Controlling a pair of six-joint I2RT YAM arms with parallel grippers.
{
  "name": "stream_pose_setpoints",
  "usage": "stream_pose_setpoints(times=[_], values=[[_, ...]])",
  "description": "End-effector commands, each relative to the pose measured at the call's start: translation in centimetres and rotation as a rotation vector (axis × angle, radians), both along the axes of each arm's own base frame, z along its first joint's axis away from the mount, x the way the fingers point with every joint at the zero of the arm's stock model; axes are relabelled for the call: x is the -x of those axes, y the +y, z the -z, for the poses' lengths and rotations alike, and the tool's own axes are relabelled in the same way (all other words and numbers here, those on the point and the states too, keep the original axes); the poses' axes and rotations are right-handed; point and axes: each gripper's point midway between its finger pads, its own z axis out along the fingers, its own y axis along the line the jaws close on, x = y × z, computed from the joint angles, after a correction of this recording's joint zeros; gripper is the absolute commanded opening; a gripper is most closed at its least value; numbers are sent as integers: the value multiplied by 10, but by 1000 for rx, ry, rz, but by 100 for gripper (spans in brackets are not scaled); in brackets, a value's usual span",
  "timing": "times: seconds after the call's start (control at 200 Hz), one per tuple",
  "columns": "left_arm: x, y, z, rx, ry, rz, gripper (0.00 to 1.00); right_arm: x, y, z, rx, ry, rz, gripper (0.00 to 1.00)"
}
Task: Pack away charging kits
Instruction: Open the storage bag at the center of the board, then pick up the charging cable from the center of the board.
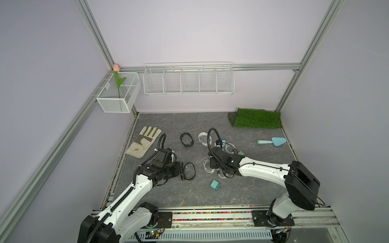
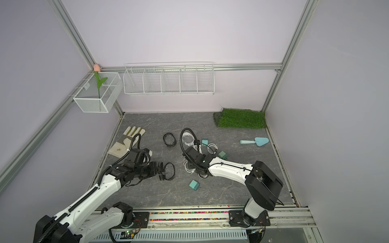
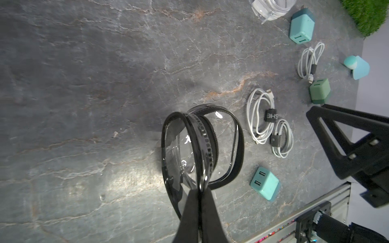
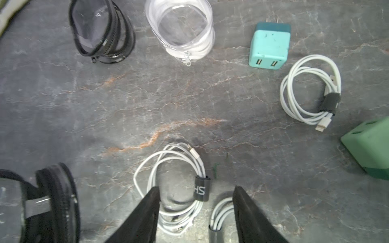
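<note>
My left gripper [image 3: 199,190] is shut on the rim of a clear black-rimmed case [image 3: 202,145], which stands open on edge on the slate table; both top views show it [image 1: 189,171] [image 2: 169,171]. My right gripper [image 4: 196,189] is open, low over two coiled white cables [image 4: 190,151] [image 4: 221,208], its fingers on either side of them. A third cable [image 4: 309,88] lies between a teal adapter [image 4: 269,48] and a green adapter [image 4: 368,147]. Another teal adapter [image 1: 215,185] sits nearer the front. A second black case [image 4: 101,31] and a white case [image 4: 181,27] rest farther back.
A beige glove [image 1: 144,144] lies at the left edge and a light-blue trowel [image 1: 272,141] at the right. A grass mat [image 1: 256,118] fills the back right corner. On the wall hang a wire rack [image 1: 188,80] and a mesh basket [image 1: 117,98].
</note>
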Motion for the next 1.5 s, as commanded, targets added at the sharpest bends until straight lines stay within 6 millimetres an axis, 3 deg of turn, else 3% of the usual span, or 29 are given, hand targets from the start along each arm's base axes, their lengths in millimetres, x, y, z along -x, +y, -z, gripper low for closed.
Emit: stream_pose_setpoints(times=[0.0, 0.205, 0.4, 0.875, 1.006, 1.171, 1.321, 1.496], values=[[-8, 5, -7, -44, -17, -18, 0, 2, -9, 21, 54, 53, 21, 54], [-11, 3, -9, -46, -12, -13, 0, -3, 4, 45, 77, 118, 1, 46], [-11, 1, -10, -41, -11, -6, 0, -7, 1, 65, 123, 151, 26, 43], [-12, -2, -11, -27, -7, -5, 0, -5, 11, 72, 116, 180, 17, 18], [-12, -5, -12, -13, -3, 2, 0, -5, 9, 60, 97, 154, 32, 14], [-15, -12, -18, 1, -13, 10, 0, -3, 15, 26, 41, 88, 13, 12], [-18, -24, -23, -21, -28, 29, 0, 8, 21, -2, -3, 48, -22, 10], [-23, -37, -23, -17, -6, 47, 0, 23, 37, -20, -62, 34, -76, 9]])
